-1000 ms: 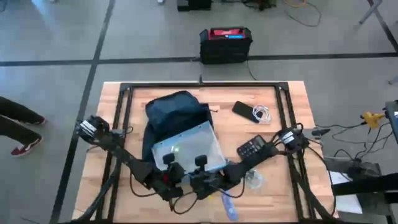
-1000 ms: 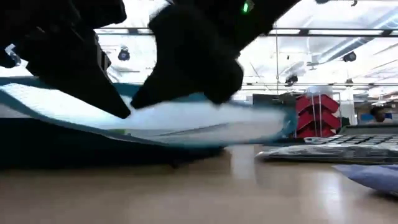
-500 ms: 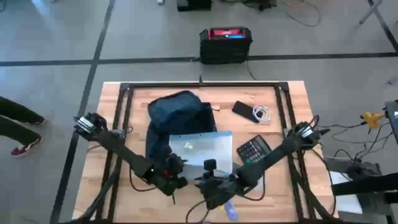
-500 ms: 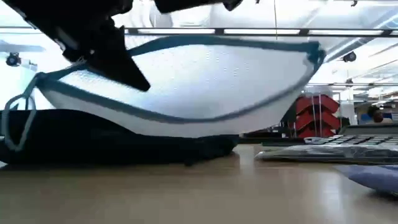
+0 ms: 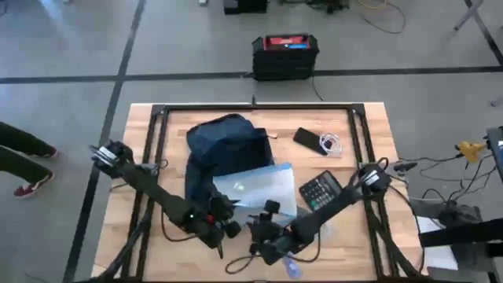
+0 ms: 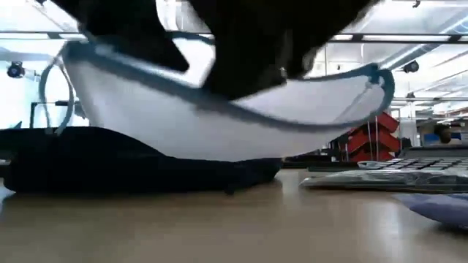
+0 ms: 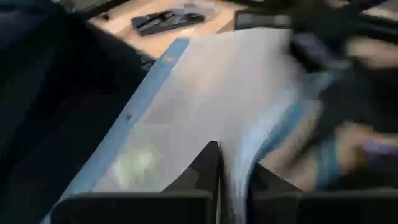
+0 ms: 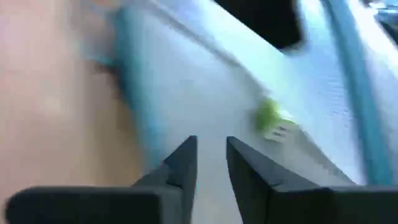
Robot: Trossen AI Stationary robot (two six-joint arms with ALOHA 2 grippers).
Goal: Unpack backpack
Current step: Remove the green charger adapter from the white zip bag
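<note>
The dark navy backpack [image 5: 224,148] lies slumped on the table's far middle. A flat white mesh pouch [image 5: 255,187] with blue trim hangs in the air just near of it, its far edge over the backpack's near side. A green item [image 8: 272,118] shows through the mesh. My left gripper [image 5: 223,211] and my right gripper [image 5: 271,209] stand side by side at the pouch's near edge, only the left one shut on it. In the low view the pouch [image 6: 219,109] sags below both dark grippers, clear of the tabletop. My left gripper pinches the pouch's near edge [image 7: 239,152] between its two fingers, coming level from the table's near side. The pouch is lifted clear and spreads away from the fingers. My right gripper is partly open at the pouch's near edge [image 8: 210,127], with nothing yet gripped between its two fingers, also from the near side, to the right of the left gripper. The blue-trimmed side edge [image 8: 134,118] runs close beside it.
A black calculator [image 5: 321,189] lies right of the pouch; a phone [image 5: 307,140] and a coiled white cable [image 5: 331,144] lie farther back. A blue object [image 5: 291,267] lies at the near edge. A black frame [image 5: 255,108] borders the table. A red-topped black box [image 5: 284,53] stands on the floor.
The pouch has come off the top of the backpack: both grippers drew it toward the near edge and somewhat right, and raised it. It lay tilted on the backpack a second ago; now it hangs clear above the table. The backpack has stayed put.
</note>
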